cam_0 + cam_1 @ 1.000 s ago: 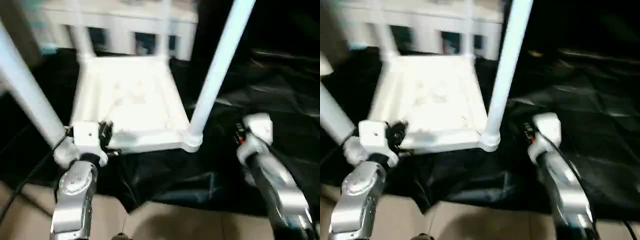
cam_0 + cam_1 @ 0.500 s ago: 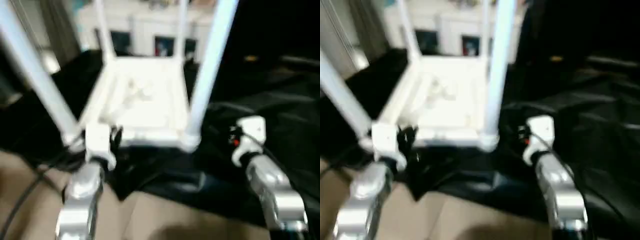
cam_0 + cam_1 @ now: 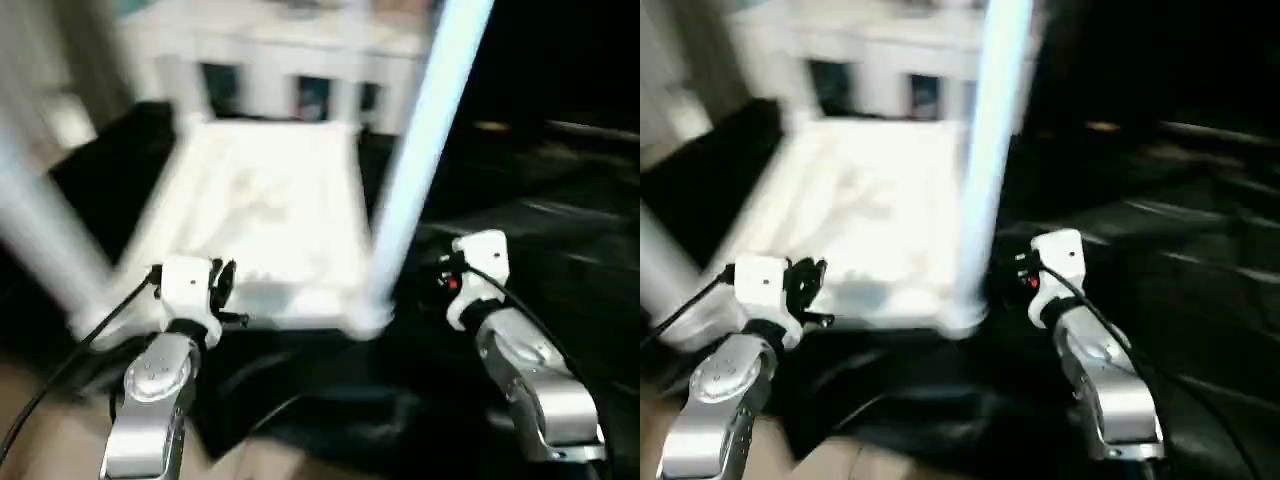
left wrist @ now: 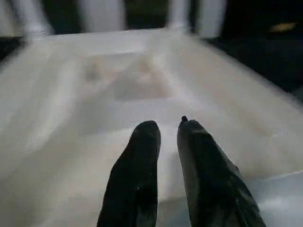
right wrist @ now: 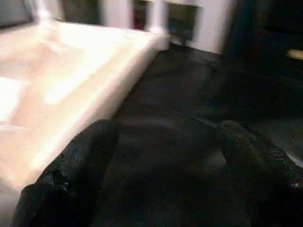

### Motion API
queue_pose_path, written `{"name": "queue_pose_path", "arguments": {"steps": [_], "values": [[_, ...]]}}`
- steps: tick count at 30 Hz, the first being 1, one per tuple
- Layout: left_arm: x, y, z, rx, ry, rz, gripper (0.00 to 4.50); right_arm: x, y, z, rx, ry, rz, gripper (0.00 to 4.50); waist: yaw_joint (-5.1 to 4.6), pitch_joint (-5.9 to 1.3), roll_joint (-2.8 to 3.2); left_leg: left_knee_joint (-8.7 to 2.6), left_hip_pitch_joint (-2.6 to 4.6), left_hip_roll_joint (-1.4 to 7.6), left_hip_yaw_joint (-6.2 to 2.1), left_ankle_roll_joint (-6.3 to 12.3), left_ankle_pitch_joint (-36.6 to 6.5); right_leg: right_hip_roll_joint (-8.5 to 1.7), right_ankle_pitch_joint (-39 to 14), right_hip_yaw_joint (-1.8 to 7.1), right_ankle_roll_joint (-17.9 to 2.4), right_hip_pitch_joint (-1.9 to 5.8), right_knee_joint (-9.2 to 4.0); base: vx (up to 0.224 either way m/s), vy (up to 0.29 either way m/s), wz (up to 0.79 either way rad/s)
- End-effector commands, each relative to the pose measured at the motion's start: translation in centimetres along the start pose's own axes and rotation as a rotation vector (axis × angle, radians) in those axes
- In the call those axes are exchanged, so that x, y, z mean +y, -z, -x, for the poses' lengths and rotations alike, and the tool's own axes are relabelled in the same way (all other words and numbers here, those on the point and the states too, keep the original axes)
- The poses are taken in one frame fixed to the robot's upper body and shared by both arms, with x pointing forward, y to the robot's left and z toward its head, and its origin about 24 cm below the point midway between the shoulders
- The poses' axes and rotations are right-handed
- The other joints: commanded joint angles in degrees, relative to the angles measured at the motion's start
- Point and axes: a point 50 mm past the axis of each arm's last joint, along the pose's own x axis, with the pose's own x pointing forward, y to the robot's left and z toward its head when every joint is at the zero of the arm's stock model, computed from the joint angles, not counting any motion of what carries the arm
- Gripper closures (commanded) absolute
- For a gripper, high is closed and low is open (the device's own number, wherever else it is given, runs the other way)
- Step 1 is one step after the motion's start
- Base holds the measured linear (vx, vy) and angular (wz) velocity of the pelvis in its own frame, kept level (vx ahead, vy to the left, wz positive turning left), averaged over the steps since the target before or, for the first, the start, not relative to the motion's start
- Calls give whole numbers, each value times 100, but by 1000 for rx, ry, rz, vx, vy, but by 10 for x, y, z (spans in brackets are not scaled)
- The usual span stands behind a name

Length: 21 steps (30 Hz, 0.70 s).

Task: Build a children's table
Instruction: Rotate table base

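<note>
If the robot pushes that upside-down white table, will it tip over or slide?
The children's table lies flat on its wide top, legs up, so it probably won't tip. It looks like thin hollow plastic, likely light, so it may slide or bunch the black sheet beneath it.

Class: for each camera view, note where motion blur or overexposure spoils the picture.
Left eye view: the table top glares white, and its near leg is smeared. Right wrist view: the table edge is washed out and the fingers are soft. Left wrist view: the fingers are sharper, the ribbing blurred.
</note>
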Motion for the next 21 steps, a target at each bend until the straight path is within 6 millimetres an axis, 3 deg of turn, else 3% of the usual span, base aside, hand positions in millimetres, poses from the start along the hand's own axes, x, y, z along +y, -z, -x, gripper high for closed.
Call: {"name": "queue_pose_path", "arguments": {"steps": [1, 2, 3, 4, 5, 6, 7, 8, 9, 10, 11, 12, 13, 14, 15, 16, 17, 19, 20, 21], "values": [[0, -2, 2, -12, 69, -13, 357, 1, -4, -3, -8, 1, -5, 69, 150, -322, -124, -223, -227, 95, -26, 76, 1009, -636, 3536, 403, 267, 619, -543, 49, -105, -5], [-3, -1, 2, -1, 168, -8, 357, 0, -5, -2, -6, -3, -3, 69, 126, -318, -77, -393, -169, 81, 25, -418, 1384, -314, 4597, 205, 409, 600, -481, 39, -82, -9], [-3, -1, 2, -1, 168, -8, 338, 0, -5, -2, -6, -3, -3, 69, 90, -347, 39, -467, -115, 154, 20, -551, 1378, -228, 4969, 145, 366, 583, -443, 39, -82, -9], [-5, 0, 2, 25, 297, -35, 328, -1, -6, -1, -4, -25, 7, 69, 92, -355, 106, -499, -81, 204, 13, -583, 1221, -214, 4846, 123, 299, 575, -449, 0, 0, 0], [-5, 0, 2, 29, 310, -41, 323, -1, -6, -1, -4, -29, 9, 69, 91, -337, 90, -531, -31, 248, 26, -614, 1006, -177, 4450, 113, 220, 549, -516, 0, 0, 0], [-6, 0, 1, 57, 406, -97, 323, -3, -7, 1, -4, -55, 13, 69, 56, -253, 203, -690, 50, 445, -27, -860, 243, -146, 2592, 61, -327, 508, -602, 0, 0, 0], [-6, 0, 0, 72, 451, -127, 319, -4, -8, 2, -3, -70, 16, 69, 41, -215, 196, -736, 90, 503, -28, -879, -118, -148, 1834, 59, -528, 480, -671, 0, 0, 0], [-4, -4, -6, 104, 542, -183, 309, -5, -8, 5, 11, -135, 30, 69, 40, -196, 271, -759, 142, 549, -1, -875, -503, -183, 874, 94, -910, 463, -721, -51, 24, 10], [-3, -5, -9, 127, 600, -227, 292, -4, -7, 7, 30, -185, 59, 69, 44, -172, 286, -772, 177, 562, 35, -842, -709, -167, 498, 102, -1038, 413, -759, -51, 24, 10], [-3, -5, -11, 139, 626, -247, 285, -3, -7, 8, 40, -209, 73, 69, 68, -126, 279, -809, 245, 581, 105, -777, -1208, -163, -280, 118, -1178, 350, -836, -83, 36, 11], [-3, -6, -13, 161, 670, -272, 285, -2, -6, 9, 52, -241, 84, 69, 65, -65, 269, -855, 201, 591, 150, -774, -1493, -219, -945, 134, -1216, 375, -888, -73, 31, 6], [-3, -6, -15, 189, 723, -294, 285, -2, -5, 11, 64, -272, 90, 69, 88, -75, 263, -847, 232, 600, 185, -786, -1626, -270, -1504, 152, -1127, 338, -941, -73, 31, 6], [-2, -6, -19, 218, 775, -325, 285, -3, -6, 11, 68, -294, 107, 69, 75, -78, 244, -849, 208, 594, 193, -774, -1572, -287, -1597, 163, -1101, 348, -948, -60, 27, 1], [-1, -7, -24, 255, 828, -349, 285, -4, -7, 12, 73, -313, 119, 69, 80, -97, 291, -865, 172, 606, 196, -782, -1405, -296, -1602, 162, -1057, 351, -950, -50, 19, -1], [1, -9, -31, 292, 876, -384, 285, -6, -8, 13, 79, -331, 136, 69, 95, -127, 362, -847, 193, 609, 209, -810, -1319, -293, -1442, 175, -1052, 320, -916, -50, 19, -1], [1, -10, -35, 300, 891, -399, 285, -7, -9, 13, 81, -335, 146, 69, 80, -108, 319, -855, 187, 598, 234, -803, -1327, -271, -1436, 178, -1044, 305, -956, 0, 0, 0], [1, -10, -35, 300, 891, -399, 285, -7, -9, 13, 81, -335, 146, 69, 87, -134, 299, -847, 157, 603, 231, -810, -1200, -280, -1201, 186, -1094, 341, -909, 0, 0, 0], [1, -12, -42, 311, 926, -424, 285, -9, -10, 14, 84, -346, 160, 69, 87, -153, 321, -824, 111, 587, 254, -765, -950, -291, -920, 187, -1194, 365, -895, 0, 0, 0], [0, -13, -47, 327, 960, -426, 285, -11, -11, 15, 86, -357, 165, 69, 101, -164, 384, -818, 111, 588, 243, -771, -897, -301, -842, 189, -1217, 372, -879, 0, 0, 0], [-1, -12, -52, 350, 985, -436, 285, -12, -11, 16, 90, -363, 172, 69, 103, -187, 342, -788, 138, 589, 269, -736, -800, -290, -626, 198, -1272, 362, -884, 0, 0, 0]]}}
